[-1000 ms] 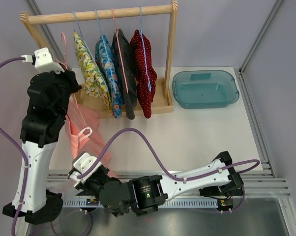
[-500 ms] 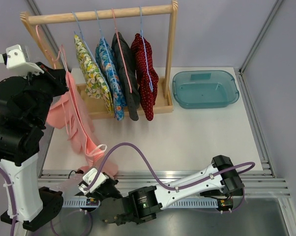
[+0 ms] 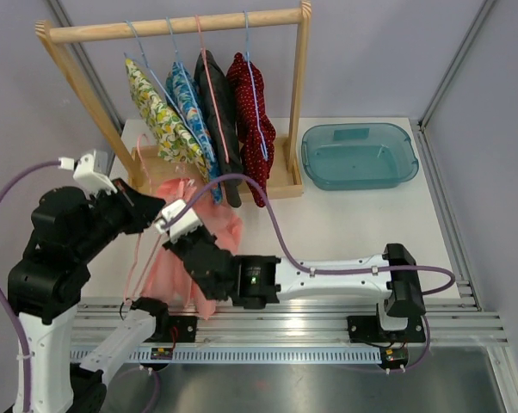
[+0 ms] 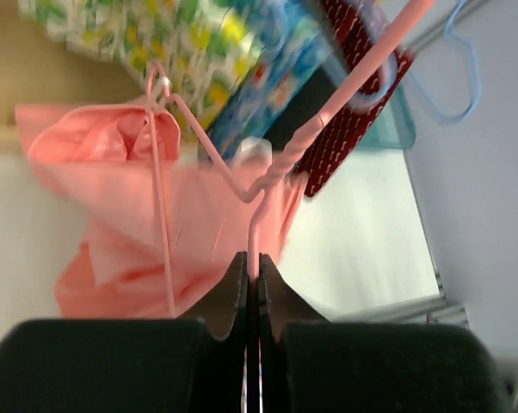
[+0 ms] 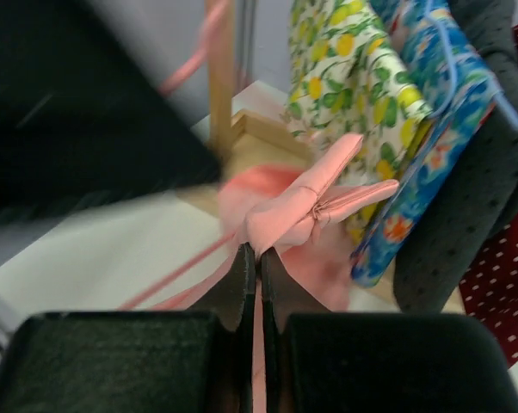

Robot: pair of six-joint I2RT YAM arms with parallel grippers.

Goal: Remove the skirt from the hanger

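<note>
Skirt [image 4: 113,258]: thin pink cloth, matt, softly creased.
Hanger [image 4: 253,228]: pink wire with a smooth, faintly glossy coating (core material cannot be determined).
Left fingers [image 4: 229,292] and right fingers [image 5: 239,280]: black, matt, smooth-faced.
Rack [image 3: 173,26]: pale wood with a low sheen.
Hung garments [image 3: 160,120]: printed cloth, the dark grey one plain, matt.
Bin [image 3: 362,163]: translucent teal plastic, glossy.
Worktop [image 3: 345,232]: white, matt, smooth.
Front rails [image 3: 328,327]: ribbed grey metal, dull sheen.
</note>
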